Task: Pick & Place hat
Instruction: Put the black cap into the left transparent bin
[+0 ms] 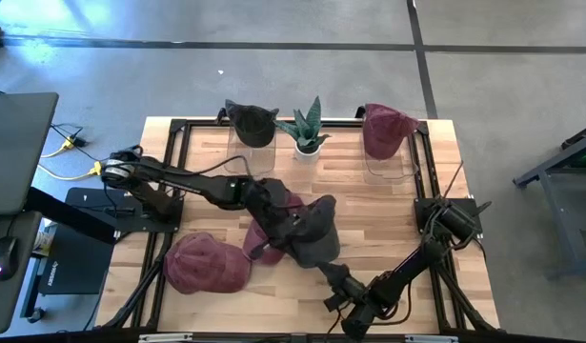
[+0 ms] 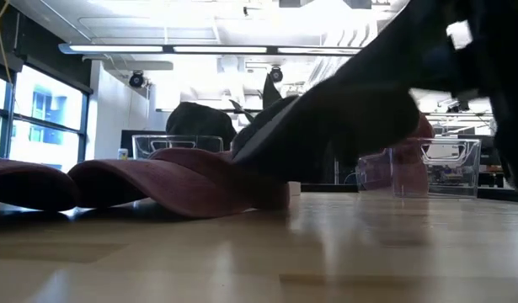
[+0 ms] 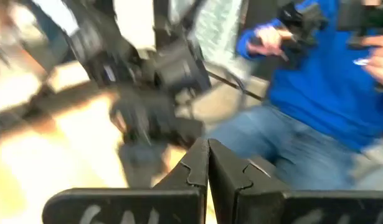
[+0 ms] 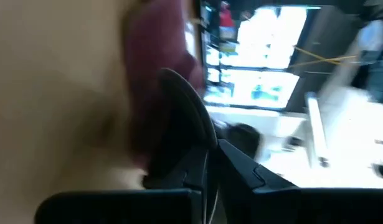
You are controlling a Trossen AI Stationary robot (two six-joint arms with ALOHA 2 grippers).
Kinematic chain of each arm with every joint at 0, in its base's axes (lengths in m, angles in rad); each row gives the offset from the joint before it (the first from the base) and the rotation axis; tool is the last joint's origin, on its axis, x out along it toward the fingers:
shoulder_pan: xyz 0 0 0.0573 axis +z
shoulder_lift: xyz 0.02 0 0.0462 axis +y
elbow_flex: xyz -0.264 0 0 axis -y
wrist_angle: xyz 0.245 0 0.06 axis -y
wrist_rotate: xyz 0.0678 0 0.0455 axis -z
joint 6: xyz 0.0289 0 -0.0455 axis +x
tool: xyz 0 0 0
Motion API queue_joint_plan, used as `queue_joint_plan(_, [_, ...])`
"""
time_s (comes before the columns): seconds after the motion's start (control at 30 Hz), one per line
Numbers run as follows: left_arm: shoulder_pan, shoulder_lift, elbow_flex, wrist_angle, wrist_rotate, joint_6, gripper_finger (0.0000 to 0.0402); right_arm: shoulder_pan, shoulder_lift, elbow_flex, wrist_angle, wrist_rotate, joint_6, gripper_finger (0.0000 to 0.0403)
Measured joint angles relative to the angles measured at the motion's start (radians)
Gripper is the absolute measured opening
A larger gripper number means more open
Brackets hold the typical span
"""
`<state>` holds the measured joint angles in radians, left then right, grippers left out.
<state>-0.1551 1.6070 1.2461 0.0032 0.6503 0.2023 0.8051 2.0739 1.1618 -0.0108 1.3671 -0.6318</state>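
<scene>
The black cap [image 1: 316,232] sits mid-table, lifted at its near edge, where the right gripper [image 1: 333,273] reaches in from the front and pinches its brim with fingers clamped (the brim edge shows between them in the right wrist view). The left gripper [image 1: 285,221], fingers pressed together with nothing visible between them, is held high above the table, over a maroon cap [image 1: 273,229]

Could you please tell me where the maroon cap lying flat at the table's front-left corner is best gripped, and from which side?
Grip the maroon cap by the flatter edge facing the dark cap, which is probably its brim. That edge looks thin enough to pinch, while the domed crown looks too wide. Come down from above on that side, since the cap lies flat on the wood.
</scene>
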Motion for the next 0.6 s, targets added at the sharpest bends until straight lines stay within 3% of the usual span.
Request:
queue_joint_plan(0.17, [-0.045,-0.050,-0.004,-0.090,-0.133,0.015,0.0000,-0.037,0.000,0.000,0.008,-0.148,0.087,0.0045])
queue_joint_plan(0.4, [-0.100,-0.086,0.000,-0.164,-0.305,0.064,0.0000,-0.063,0.000,0.000,0.028,-0.157,0.186,0.0123])
queue_joint_plan(0.6, [-0.122,-0.094,-0.003,-0.205,-0.363,0.060,0.0000,-0.063,-0.022,0.001,0.032,-0.191,0.239,0.0214])
